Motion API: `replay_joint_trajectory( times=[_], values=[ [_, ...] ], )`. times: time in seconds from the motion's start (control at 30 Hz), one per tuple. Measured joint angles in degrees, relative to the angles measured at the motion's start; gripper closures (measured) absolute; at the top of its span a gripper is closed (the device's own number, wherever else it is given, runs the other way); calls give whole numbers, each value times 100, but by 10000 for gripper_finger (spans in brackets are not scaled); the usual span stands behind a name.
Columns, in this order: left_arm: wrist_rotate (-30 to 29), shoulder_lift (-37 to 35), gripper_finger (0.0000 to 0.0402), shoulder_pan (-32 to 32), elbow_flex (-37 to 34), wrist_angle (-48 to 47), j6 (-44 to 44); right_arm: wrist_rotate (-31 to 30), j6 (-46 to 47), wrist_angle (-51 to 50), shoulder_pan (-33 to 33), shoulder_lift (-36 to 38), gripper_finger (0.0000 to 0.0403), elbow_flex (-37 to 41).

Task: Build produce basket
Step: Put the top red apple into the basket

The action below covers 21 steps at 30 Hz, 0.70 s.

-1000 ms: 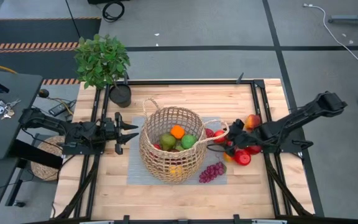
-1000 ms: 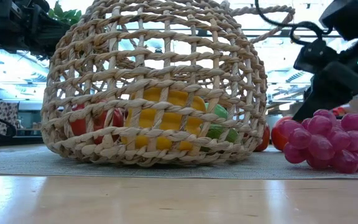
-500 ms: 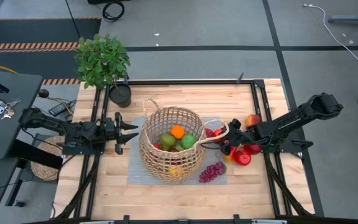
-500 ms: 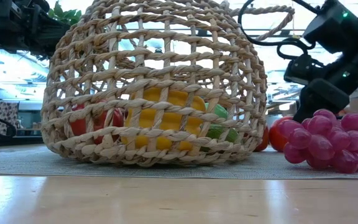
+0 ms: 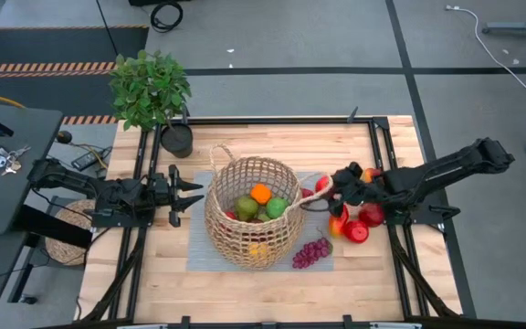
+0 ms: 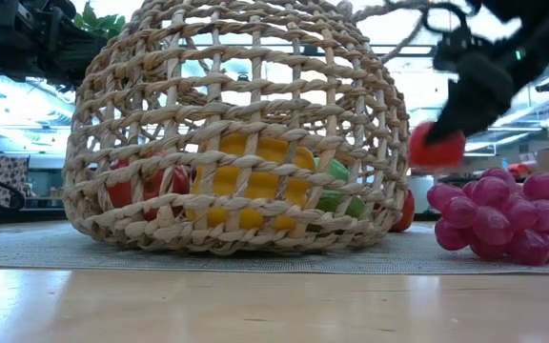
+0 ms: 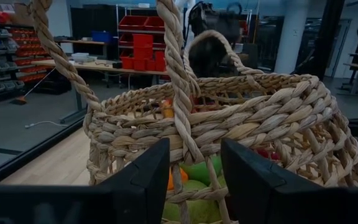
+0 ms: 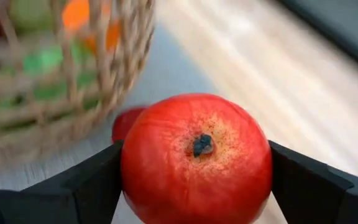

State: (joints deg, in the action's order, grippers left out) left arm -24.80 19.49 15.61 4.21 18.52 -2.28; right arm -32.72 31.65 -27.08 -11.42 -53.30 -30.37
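Readable text: none in any view.
Basket [image 5: 252,222]: plain woven wicker, no label or tag.
Produce [image 8: 196,160]: the red apple shown close up has bare skin, no sticker.
Bench [image 5: 272,142]: bare wood and dark frame, no markings.
Room behind, left wrist view: red bins [image 7: 143,50] on shelves, any lettering too small to read.

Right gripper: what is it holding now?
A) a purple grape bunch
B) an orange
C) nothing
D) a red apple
D: the right gripper is shut on a red apple, lifted off the table beside the basket.
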Motion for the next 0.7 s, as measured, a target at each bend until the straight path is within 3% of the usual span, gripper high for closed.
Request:
replay_joint_trajectory(
  times=[0.3,0.57,0.7],
  values=[
    [0,-2,253,0,0,1,0,-359,-224,-819,0,632,49,-1096],
    [-1,-2,251,-1,0,0,0,-1716,-994,-955,392,1191,49,-1242],
    [0,-1,254,0,0,0,2,-1171,-1530,-578,961,1294,48,-1242]
  ],
)
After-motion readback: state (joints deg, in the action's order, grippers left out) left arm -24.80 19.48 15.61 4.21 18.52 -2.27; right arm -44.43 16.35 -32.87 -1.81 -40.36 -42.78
